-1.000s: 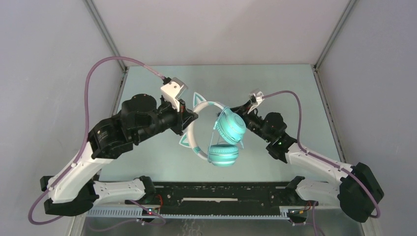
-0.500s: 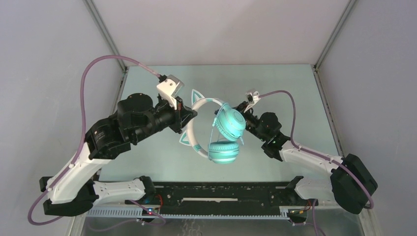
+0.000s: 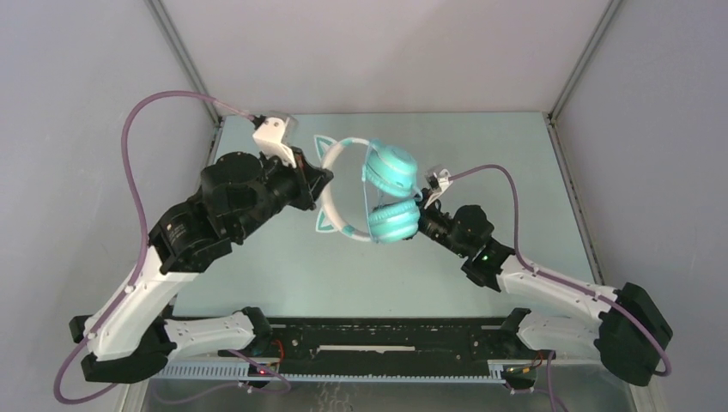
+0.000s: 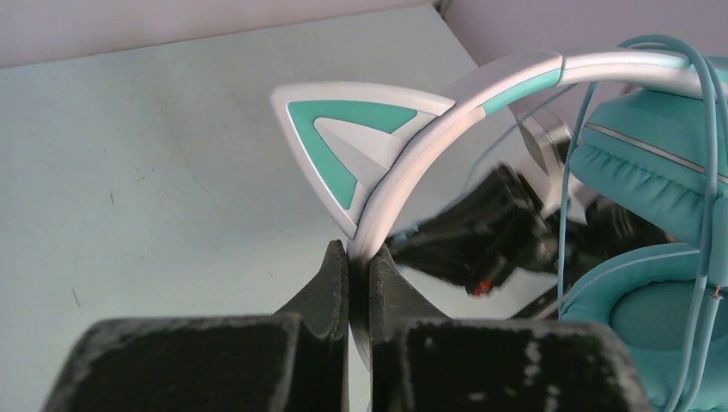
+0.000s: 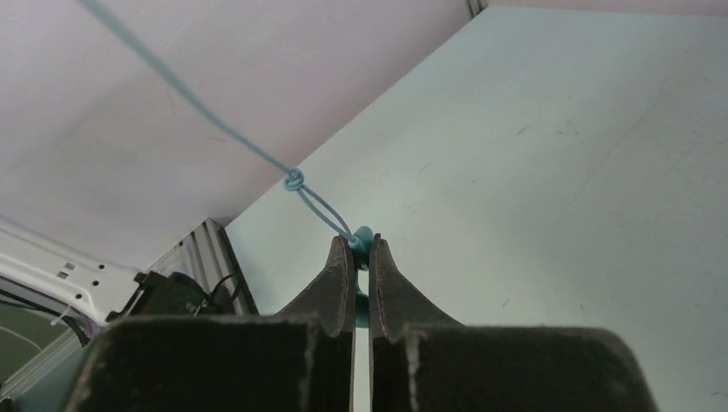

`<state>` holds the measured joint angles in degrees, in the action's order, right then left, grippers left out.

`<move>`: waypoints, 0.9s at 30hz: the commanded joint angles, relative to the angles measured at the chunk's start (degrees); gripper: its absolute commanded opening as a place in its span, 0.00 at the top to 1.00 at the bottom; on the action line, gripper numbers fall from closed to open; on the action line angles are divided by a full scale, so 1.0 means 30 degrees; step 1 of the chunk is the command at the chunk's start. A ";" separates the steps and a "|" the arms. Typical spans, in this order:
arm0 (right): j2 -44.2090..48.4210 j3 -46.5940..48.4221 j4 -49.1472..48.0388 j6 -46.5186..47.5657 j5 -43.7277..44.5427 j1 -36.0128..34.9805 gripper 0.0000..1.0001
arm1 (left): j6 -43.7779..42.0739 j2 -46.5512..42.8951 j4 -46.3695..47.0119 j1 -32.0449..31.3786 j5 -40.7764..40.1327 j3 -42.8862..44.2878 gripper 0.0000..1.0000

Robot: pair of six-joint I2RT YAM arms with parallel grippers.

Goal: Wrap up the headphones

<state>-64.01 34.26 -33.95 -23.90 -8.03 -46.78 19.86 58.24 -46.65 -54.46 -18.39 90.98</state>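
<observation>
The headphones (image 3: 386, 193) with teal ear cups, a white headband and teal-edged cat ears hang above the table. My left gripper (image 3: 321, 184) is shut on the white headband (image 4: 429, 150), just below one cat ear (image 4: 343, 137). My right gripper (image 3: 418, 209) is beside the lower ear cup and is shut on the teal plug end (image 5: 361, 239) of the thin teal cable (image 5: 206, 116). The cable has a small knot (image 5: 294, 179) and runs up out of the right wrist view. Strands of cable (image 4: 573, 163) cross the ear cups (image 4: 652, 176).
The pale green table (image 3: 283, 266) lies below, walled by grey panels on the left, back and right. A black rail (image 3: 386, 339) with the arm bases runs along the near edge.
My left gripper has carried the headphones up and toward the back of the table. My right gripper has moved left and nearer, under the lower ear cup, and has closed on the cable end.
</observation>
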 commanded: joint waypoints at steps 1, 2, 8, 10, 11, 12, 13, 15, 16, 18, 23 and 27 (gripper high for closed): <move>0.1448 -0.0486 0.1013 0.0665 0.1121 -0.0982 1.00 | 0.3585 -0.0217 0.3166 0.1969 0.0296 0.0135 1.00; 0.1675 -0.0627 0.1212 0.0697 0.1359 -0.1247 1.00 | 0.4046 -0.0266 0.3295 0.2265 0.0198 -0.0130 1.00; 0.2734 -0.1243 0.2003 0.0802 0.3254 -0.3116 1.00 | 0.6237 0.0176 0.2798 0.2948 -0.2338 -0.0686 1.00; 0.3091 -0.1254 0.2299 0.0944 0.3831 -0.3850 1.00 | 0.6603 0.0532 0.2315 0.2954 -0.3410 -0.0729 1.00; 0.3357 -0.1269 0.2502 0.1050 0.4063 -0.4132 1.00 | 0.6760 0.0701 0.2108 0.2963 -0.3968 -0.0802 1.00; 0.3554 -0.1256 0.2650 0.1107 0.4264 -0.4438 1.00 | 0.6893 0.0852 0.1903 0.2964 -0.4514 -0.0906 1.00; 0.3773 -0.1254 0.2819 0.1184 0.4392 -0.4714 1.00 | 0.7118 0.0948 0.1698 0.2935 -0.5062 -0.0996 1.00; 0.4195 -0.1254 0.3149 0.1325 0.4234 -0.5167 1.00 | 0.7140 0.1068 0.1601 0.2940 -0.5826 -0.1395 1.00; 0.4435 -0.1254 0.3412 0.1474 0.4216 -0.5380 1.00 | 0.7102 0.1114 0.1517 0.2923 -0.6375 -0.1615 1.00; 0.4928 -0.1225 0.4143 0.1409 0.4311 -0.5659 1.00 | 0.6953 0.1274 0.1286 0.2930 -0.7244 -0.2019 1.00; 0.6035 -0.1253 0.5721 0.0964 0.4252 -0.5704 1.00 | 0.6393 0.1453 0.1577 0.2853 -0.8101 -0.3475 1.00; 0.5841 -0.1228 0.5761 0.0330 0.3796 -0.5665 1.00 | 0.5550 0.1808 0.2808 0.1910 -0.9515 -0.5297 1.00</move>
<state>-46.52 30.72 -19.03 -21.39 4.64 -63.13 36.45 63.40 -47.20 -47.24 -38.37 78.74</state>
